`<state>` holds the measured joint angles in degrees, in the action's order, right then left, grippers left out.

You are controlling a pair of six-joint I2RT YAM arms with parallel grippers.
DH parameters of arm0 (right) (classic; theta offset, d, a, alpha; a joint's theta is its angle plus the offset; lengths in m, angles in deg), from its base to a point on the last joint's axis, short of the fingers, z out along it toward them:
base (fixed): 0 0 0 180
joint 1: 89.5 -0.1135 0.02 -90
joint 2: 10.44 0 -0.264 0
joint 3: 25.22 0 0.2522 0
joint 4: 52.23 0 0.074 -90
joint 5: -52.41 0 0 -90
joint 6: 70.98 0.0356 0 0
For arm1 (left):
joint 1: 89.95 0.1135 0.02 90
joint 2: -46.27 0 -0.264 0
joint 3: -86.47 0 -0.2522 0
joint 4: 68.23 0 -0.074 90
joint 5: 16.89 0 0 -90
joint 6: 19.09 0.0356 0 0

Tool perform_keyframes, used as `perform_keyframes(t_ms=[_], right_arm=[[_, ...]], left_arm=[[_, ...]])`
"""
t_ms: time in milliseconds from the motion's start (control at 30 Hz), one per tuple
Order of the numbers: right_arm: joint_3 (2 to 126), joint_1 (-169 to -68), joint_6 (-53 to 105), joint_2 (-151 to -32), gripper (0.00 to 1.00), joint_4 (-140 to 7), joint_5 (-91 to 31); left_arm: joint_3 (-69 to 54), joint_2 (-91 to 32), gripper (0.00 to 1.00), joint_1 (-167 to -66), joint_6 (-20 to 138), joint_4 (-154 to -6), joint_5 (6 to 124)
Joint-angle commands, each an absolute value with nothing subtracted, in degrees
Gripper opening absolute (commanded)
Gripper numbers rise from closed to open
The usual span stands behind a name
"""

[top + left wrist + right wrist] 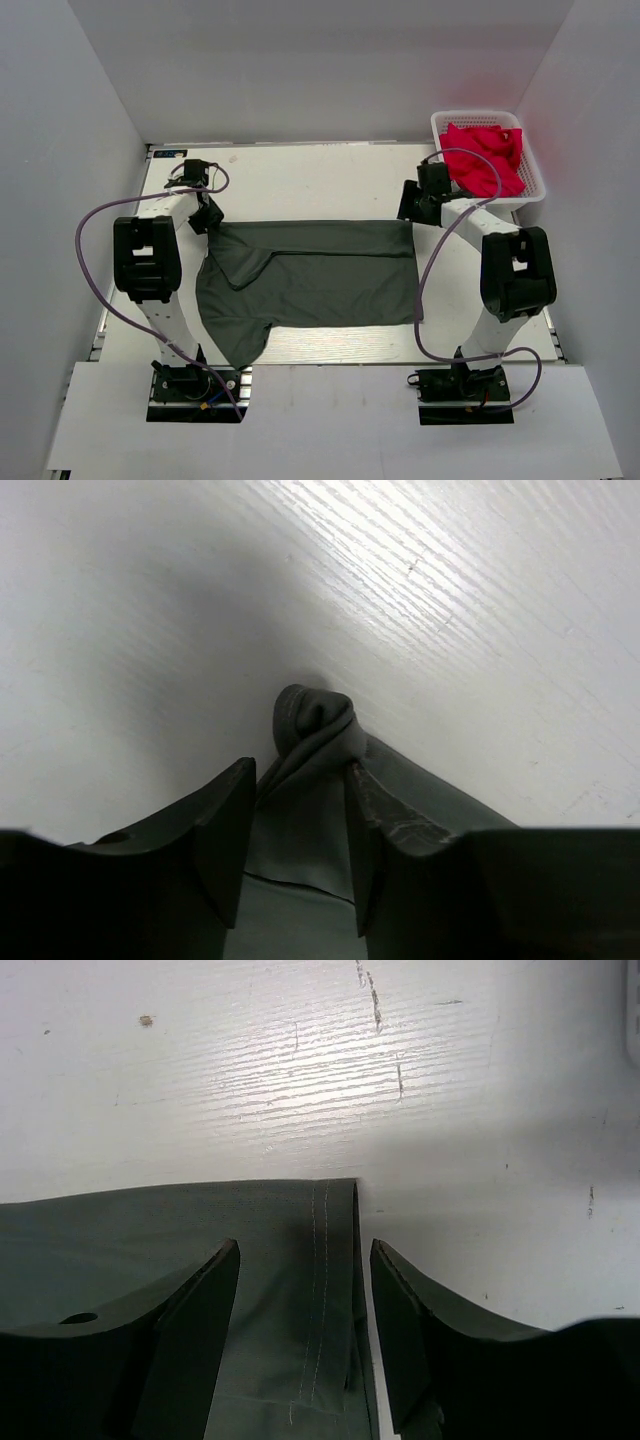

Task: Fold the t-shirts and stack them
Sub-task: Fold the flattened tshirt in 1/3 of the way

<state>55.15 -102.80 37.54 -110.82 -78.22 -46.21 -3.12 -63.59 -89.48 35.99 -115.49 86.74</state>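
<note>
A dark charcoal-grey t-shirt [320, 275] lies folded lengthwise across the table, one sleeve hanging toward the near left. My left gripper [208, 218] hovers over its far left corner. In the left wrist view that gripper [298, 770] is open, the cloth lies between its fingers, and a bunched corner [315, 720] sits just ahead of the tips. My right gripper [408, 208] stands at the far right corner. In the right wrist view it [305, 1245] is open over the stitched hem [322, 1260], which lies flat. Red-pink t-shirts [485, 158] are heaped in the basket.
A white mesh basket [440, 122] stands at the far right corner of the white table [320, 180], just behind the right arm. Grey walls close in the back and both sides. Purple cables loop beside each arm.
</note>
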Motion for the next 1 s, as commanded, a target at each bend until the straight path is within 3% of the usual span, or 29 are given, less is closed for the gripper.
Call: perform_keyframes(t_ms=[0,200,233,333,367,433,533,867,967], right_arm=[[56.7,-102.6,36.8,-111.9,0.61,-77.0,-44.9],[58.1,-102.5,36.9,-116.7,0.56,-77.5,-45.9],[58.4,-102.3,36.9,-117.7,0.54,-77.5,-45.9],[60.3,-102.2,37.2,-120.4,0.31,-78.8,-47.6],[61.3,-102.2,37.4,-121.3,0.10,-79.0,-48.4],[64.1,-101.6,38.0,-123.1,0.00,-80.0,-50.4],[68.8,-100.7,37.7,-126.4,0.00,-81.6,-53.0],[89.9,-97.4,35.7,-139.8,0.00,-86.9,-48.8],[96.1,-97.1,34.0,-140.3,0.15,-87.9,-45.3]], left_arm=[[-3.4,-63.1,0.50,-89.3,36.7,-113.5,84.8],[-3.4,-64.9,0.37,-89.3,36.7,-113.5,84.3],[-3.4,-64.9,0.30,-89.3,36.7,-113.5,83.8],[-3.4,-65.4,0.18,-89.3,37.8,-112.0,82.3],[-3.4,-66.1,0.14,-89.3,37.8,-111.2,82.3],[-2.5,-67.8,0.04,-89.3,37.8,-110.6,80.9],[1.1,-71.5,0.00,-89.3,37.8,-110.6,80.3],[26.2,-87.3,0.01,-89.3,38.9,-117.0,77.6],[34.4,-89.5,0.14,-89.3,40.1,-119.5,76.5]])
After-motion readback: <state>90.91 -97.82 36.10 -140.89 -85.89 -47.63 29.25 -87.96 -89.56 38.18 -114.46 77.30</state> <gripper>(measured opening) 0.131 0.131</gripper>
